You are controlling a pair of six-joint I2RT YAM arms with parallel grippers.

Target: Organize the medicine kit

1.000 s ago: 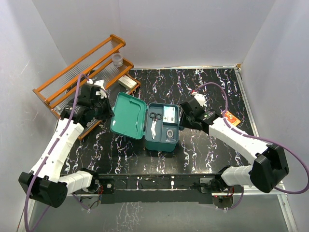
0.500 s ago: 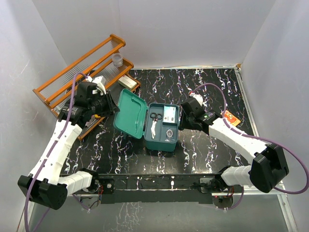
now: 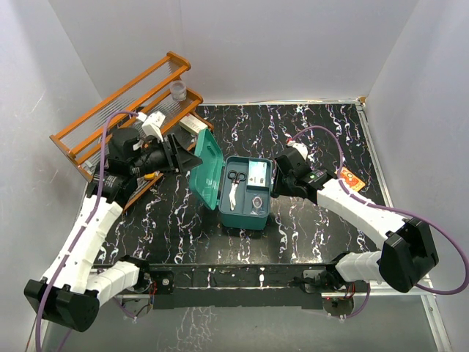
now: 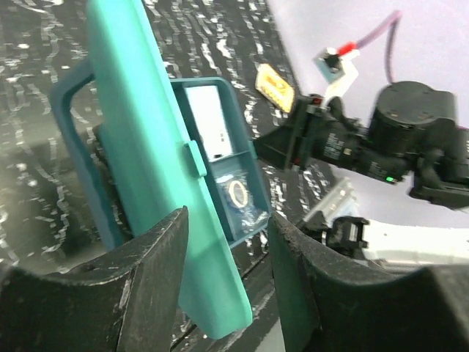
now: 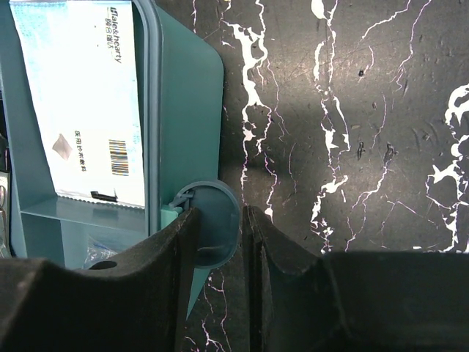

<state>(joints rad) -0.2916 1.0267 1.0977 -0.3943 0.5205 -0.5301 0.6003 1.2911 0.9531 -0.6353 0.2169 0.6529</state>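
- Rack of orange wood (image 3: 121,110) at the far left back, slanting along the left wall; small clear cup (image 3: 177,89) on its upper shelf, white box (image 3: 193,125) at its lower right end.
- Left tool (image 3: 189,157) just right of the rack, jaws apart, straddling the free edge of the lid (image 3: 207,169); one finger (image 4: 146,286) on each face, a gap showing on the inner side.
- Medicine kit (image 3: 245,196) at the middle of the black marbled table (image 3: 315,132), open, lid standing steeply and leaning left, away from the base.
- Inside, left to right: scissors (image 3: 234,178) with a white strip below them; white printed packet (image 3: 257,173) in the back compartment; clear bag with a ring (image 3: 256,203) in the front one.
- Right tool (image 5: 218,220) against the kit's right wall, partly open at the rounded latch (image 5: 216,198).
- Orange packet (image 3: 350,178) farther right, flat on the table, just beside the right arm.
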